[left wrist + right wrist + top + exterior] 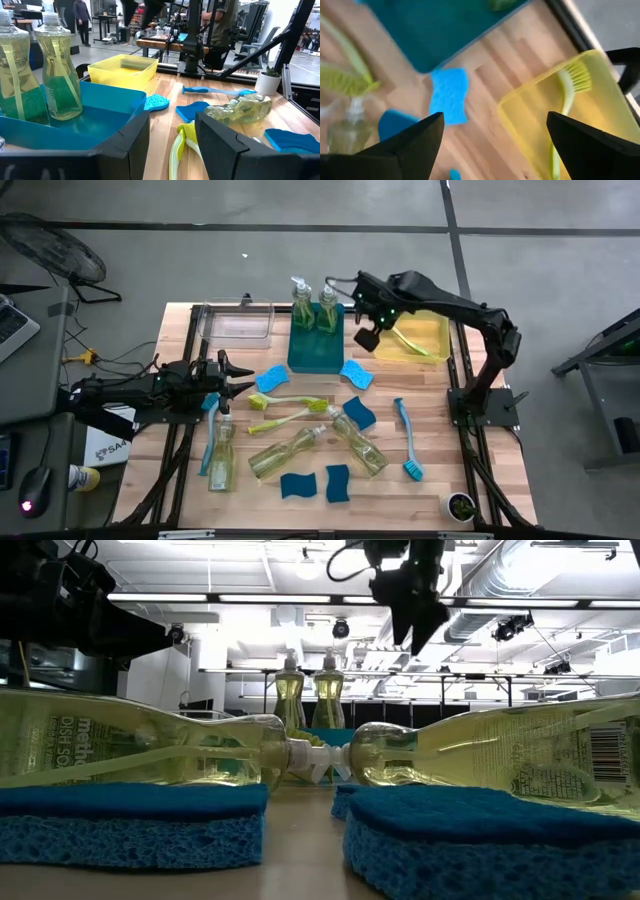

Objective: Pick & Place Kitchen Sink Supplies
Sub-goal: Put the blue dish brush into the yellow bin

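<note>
Two soap bottles (302,305) (328,305) stand upright in the teal bin (315,352). A lime-green brush (415,343) lies in the yellow bin (432,330). On the table lie three soap bottles (285,452), several blue sponges (357,373), two lime-green brushes (285,402) and two blue brushes (408,440). My right gripper (365,335) (492,140) hangs open and empty, pointing down over the gap between the teal and yellow bins, above a sponge (447,95). My left gripper (235,375) (172,150) waits open at the table's left, pointing level.
A clear bin (237,325) stands at the far left of the table. A small potted plant (460,505) sits at the near right corner. Bare wood shows along the table's right side and near the left edge.
</note>
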Robot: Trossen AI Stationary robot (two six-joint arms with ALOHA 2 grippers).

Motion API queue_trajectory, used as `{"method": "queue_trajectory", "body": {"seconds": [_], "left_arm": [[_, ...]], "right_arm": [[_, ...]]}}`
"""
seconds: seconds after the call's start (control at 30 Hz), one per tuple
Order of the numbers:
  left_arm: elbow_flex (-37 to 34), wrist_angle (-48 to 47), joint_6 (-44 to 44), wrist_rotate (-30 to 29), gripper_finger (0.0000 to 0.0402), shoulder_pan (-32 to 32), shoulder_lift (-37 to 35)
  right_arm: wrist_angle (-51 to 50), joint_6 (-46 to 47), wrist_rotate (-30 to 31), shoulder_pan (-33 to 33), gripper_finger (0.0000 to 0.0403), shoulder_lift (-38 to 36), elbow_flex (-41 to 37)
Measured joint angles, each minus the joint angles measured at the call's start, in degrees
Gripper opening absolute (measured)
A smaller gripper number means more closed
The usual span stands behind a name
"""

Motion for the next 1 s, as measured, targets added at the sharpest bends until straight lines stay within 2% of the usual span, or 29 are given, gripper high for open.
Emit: {"method": "queue_trajectory", "body": {"seconds": [0.17, 0.3, 0.57, 0.87, 1.0], "left_arm": [[0.0, 0.0, 0.0, 0.0, 0.0154, 0.0, 0.0], [0.0, 0.0, 0.0, 0.0, 0.0154, 0.0, 0.0], [0.0, 0.0, 0.0, 0.0, 0.0154, 0.0, 0.0], [0.0, 0.0, 0.0, 0.0, 0.0154, 0.0, 0.0], [0.0, 0.0, 0.0, 0.0, 0.0154, 0.0, 0.0]], "right_arm": [[-0.7, -0.6, -0.1, 5.4, 0.0346, 0.0, 0.0], [-1.1, 2.5, -2.4, 9.2, 0.0346, 0.0, 0.0], [-5.4, 18.5, -3.2, 14.1, 0.0346, 0.0, 0.0], [-5.6, 39.2, -4.5, 21.1, 0.0346, 0.1, 0.0], [-4.3, 44.6, -5.2, 24.6, 0.0346, 1.7, 0.0]]}}
